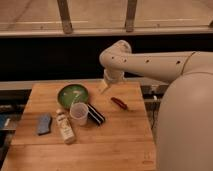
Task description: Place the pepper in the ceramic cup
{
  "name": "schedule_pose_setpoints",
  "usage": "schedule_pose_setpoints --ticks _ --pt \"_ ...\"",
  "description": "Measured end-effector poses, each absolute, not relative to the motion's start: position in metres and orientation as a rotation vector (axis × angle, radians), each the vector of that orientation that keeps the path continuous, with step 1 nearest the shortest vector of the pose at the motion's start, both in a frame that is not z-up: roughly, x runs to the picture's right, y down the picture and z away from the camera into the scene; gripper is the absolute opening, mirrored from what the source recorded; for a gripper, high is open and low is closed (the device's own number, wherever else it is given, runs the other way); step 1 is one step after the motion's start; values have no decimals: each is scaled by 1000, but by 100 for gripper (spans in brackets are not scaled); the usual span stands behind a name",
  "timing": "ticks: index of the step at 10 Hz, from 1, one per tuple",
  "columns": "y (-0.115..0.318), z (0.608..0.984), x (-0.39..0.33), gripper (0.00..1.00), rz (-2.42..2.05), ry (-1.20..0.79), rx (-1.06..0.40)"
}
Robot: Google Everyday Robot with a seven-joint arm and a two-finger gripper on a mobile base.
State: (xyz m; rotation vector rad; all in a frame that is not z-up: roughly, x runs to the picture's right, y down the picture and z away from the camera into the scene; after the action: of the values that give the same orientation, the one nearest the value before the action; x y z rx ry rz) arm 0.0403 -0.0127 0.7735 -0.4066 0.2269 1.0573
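The pepper [119, 103], small, slim and dark red, lies on the wooden table [115, 145] right of centre. The ceramic cup [79, 113], pale with a round rim, stands upright left of it, between a cream bottle and a striped object. My gripper [104, 87] hangs from the white arm above the table's back middle, a little up and left of the pepper and right of the green plate. It holds nothing that I can see.
A green round plate [73, 94] sits at the back left. A black-and-white striped oblong object [95, 114] lies just right of the cup. A cream bottle [65, 127] lies left of the cup, and a blue-grey sponge [44, 124] further left. My white body fills the right side.
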Motion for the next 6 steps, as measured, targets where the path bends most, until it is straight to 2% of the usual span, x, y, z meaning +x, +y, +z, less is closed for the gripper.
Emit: schedule_pose_setpoints --ticks 2,6 --pt "-14 781 51 80 1083 236 -380" --pt "-24 831 104 80 1151 267 -367"
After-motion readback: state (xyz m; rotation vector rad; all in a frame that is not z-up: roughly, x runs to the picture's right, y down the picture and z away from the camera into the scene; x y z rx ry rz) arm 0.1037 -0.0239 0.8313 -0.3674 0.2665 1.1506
